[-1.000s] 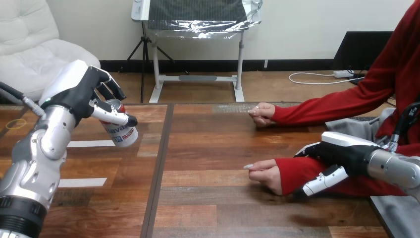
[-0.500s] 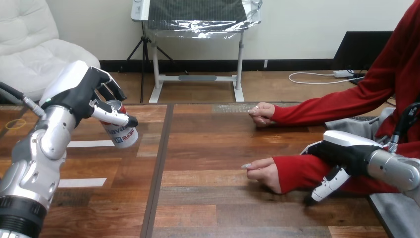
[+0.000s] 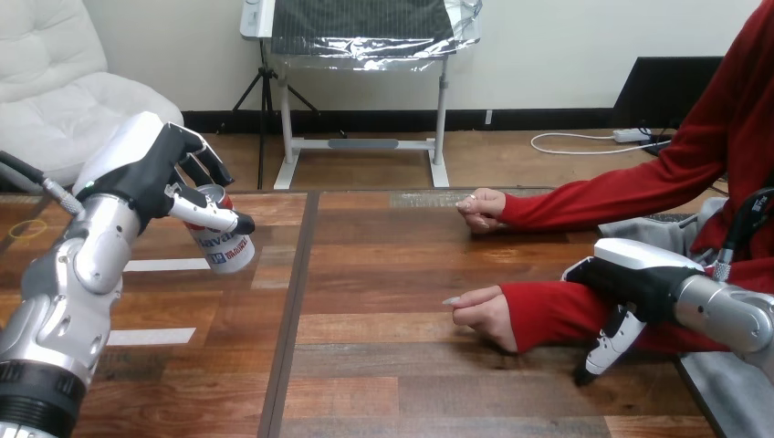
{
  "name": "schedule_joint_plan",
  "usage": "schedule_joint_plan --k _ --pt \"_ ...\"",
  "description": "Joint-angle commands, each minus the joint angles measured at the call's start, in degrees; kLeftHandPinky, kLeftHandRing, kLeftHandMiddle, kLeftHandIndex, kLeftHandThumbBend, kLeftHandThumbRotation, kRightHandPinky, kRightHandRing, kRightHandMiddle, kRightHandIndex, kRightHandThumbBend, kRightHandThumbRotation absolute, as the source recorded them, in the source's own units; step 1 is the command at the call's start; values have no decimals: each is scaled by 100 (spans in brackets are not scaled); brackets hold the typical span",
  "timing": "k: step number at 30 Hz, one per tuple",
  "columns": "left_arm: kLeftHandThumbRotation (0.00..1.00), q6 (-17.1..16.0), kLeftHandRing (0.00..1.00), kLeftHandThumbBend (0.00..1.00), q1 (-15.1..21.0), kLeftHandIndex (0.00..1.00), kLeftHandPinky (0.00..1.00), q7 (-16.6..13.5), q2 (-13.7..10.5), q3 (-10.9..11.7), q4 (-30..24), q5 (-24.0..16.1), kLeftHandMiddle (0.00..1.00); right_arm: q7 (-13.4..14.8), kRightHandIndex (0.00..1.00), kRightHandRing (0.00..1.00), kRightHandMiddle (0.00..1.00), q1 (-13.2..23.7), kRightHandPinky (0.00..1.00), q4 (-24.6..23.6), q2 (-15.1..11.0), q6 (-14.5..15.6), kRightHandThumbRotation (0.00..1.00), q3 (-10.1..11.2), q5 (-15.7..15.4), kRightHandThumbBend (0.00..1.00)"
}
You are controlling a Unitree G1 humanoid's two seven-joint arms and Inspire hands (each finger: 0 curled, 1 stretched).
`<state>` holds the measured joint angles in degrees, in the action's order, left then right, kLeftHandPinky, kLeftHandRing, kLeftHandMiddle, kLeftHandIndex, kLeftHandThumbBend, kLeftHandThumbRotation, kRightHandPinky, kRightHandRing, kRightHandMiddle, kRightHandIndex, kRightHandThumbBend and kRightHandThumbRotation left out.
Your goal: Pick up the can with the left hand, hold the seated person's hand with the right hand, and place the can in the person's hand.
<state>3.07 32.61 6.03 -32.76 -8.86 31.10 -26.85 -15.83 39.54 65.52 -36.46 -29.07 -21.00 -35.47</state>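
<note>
- At the counter's (image 3: 383, 383) far left, the left hand (image 3: 146, 178) is raised on its silver forearm, which comes up from the bottom left corner.
- Its fingers and thumb (image 3: 205, 215) are curled round the can (image 3: 226, 250): the thumb lies across the can's front just under the rim, and the fingers wrap the far side.
- The can is tilted, its top leaning toward the view's left and its base toward the right. Whether the base touches the counter, I cannot tell.
- Just beside the can's base lies one of two white tape strips (image 3: 169, 265); the other is nearer the robot, beside the left forearm.
- A dark seam (image 3: 290, 310) runs from the near edge to the far edge, with the can and left hand on its left and both of the person's hands on its right.
- The person's near hand (image 3: 484, 312) rests on the counter near the middle right, loosely fisted, one finger pointing to the view's left. It holds nothing and is well apart from the can.
- The person's far hand (image 3: 482, 208) rests by the far edge, also loosely closed.
- At the right, the right hand (image 3: 639, 278) lies over the red sleeve (image 3: 557, 312) of the near arm, behind the wrist, its white shell upward.
- Its thumb hangs almost straight down the sleeve's near side, tip close to the counter, its fingers over the far side, spread loose and not closed round the arm.
- That hand touches the sleeve only, not the person's near hand itself.
</note>
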Motion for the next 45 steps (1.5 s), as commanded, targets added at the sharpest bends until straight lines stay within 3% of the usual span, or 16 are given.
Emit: schedule_joint_plan --k 1,6,13,20,34,45 --pt "0 -57 38 76 342 45 31 -65 -121 178 -195 67 44 127 62 57 62 320 51 -19 32 19 1 -81 -36 100" --pt "0 -97 38 77 342 45 32 -101 -116 183 -167 71 44 195 59 51 57 322 46 -4 41 5 0 -91 -43 100" --pt "0 -64 38 76 350 45 32 -92 -104 187 -158 75 44 657 51 38 46 252 32 18 22 -270 0 -123 -72 100" --pt "0 -65 37 76 344 45 31 -87 -103 184 -182 87 44 857 44 30 39 237 24 73 22 -398 0 -148 -59 92" --pt "0 -114 37 76 357 45 30 -63 -116 170 -186 93 43 1333 35 26 32 147 21 150 76 -653 0 -34 52 82" --pt "0 -73 37 75 336 45 31 -20 -115 173 -352 89 44 1487 28 21 27 140 18 198 109 -774 4 23 155 74"
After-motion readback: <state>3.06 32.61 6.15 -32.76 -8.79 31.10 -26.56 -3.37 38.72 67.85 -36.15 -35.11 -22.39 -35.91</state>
